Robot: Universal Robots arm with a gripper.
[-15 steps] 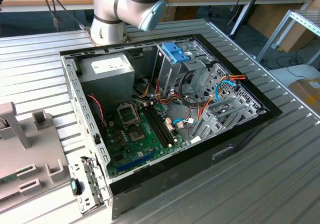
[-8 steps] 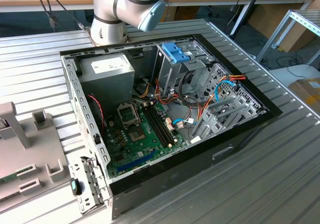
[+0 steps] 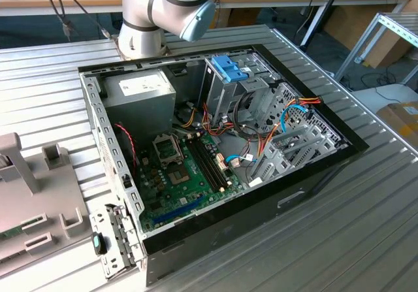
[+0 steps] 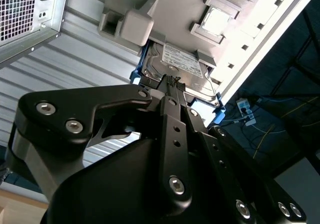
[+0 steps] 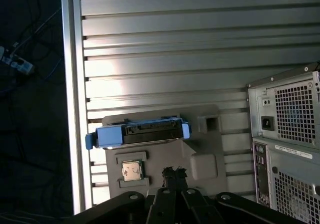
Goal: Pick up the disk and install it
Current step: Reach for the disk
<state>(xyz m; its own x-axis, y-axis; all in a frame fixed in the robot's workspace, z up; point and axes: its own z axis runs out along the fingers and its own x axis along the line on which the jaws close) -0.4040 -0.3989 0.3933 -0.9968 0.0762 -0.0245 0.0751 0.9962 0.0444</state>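
You see the disk (image 4: pixel 182 62) in grey metal with a white label and a light-blue frame. The tray (image 4: pixel 165 3) is plain grey, the table (image 3: pixel 366 227) silver with parallel ribs, the gripper (image 4: pixel 172 81) matte black, and the circuit board (image 3: pixel 189 174) green.

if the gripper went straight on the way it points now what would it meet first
Most likely the disk, standing on edge in the grey tray: in both wrist views the gripper points toward it, nothing between. Depth is unclear, so possibly the tray beside it.
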